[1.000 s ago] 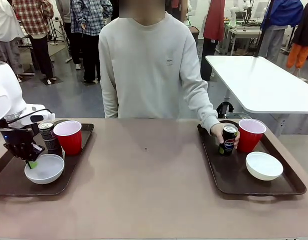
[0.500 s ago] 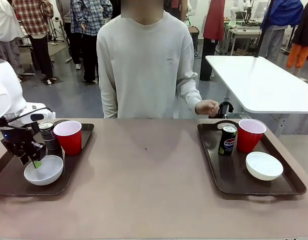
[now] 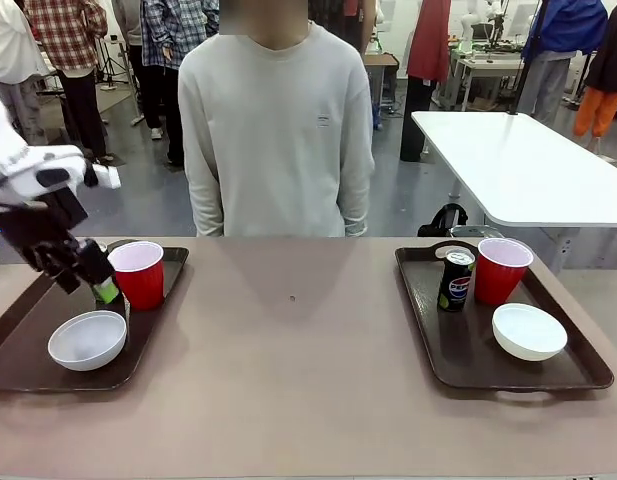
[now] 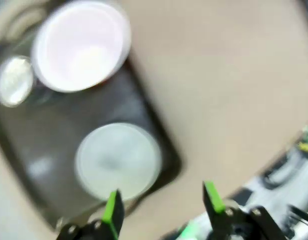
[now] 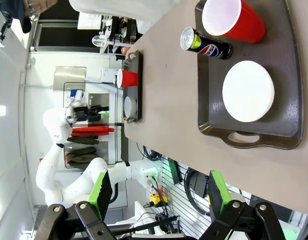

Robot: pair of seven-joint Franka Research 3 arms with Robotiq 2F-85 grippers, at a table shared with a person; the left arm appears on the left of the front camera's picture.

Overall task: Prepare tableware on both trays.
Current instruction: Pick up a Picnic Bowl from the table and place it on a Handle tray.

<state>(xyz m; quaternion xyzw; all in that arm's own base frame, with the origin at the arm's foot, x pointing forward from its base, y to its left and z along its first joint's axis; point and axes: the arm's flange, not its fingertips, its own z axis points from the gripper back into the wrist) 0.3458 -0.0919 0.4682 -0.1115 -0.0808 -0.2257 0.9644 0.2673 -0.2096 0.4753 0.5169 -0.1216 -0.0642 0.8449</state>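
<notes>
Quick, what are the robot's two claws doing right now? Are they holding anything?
Left gripper: open, holding nothing, above the left tray's bowl.
Right gripper: open, holding nothing.

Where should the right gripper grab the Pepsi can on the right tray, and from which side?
Grip the Pepsi can across its mid-body, coming from above and the robot's side with the fingers closing front to back. It stands upright on the right tray, and the red cup sits close on one side, so a side-to-side pinch looks crowded. The right gripper is open, well clear of it.
</notes>
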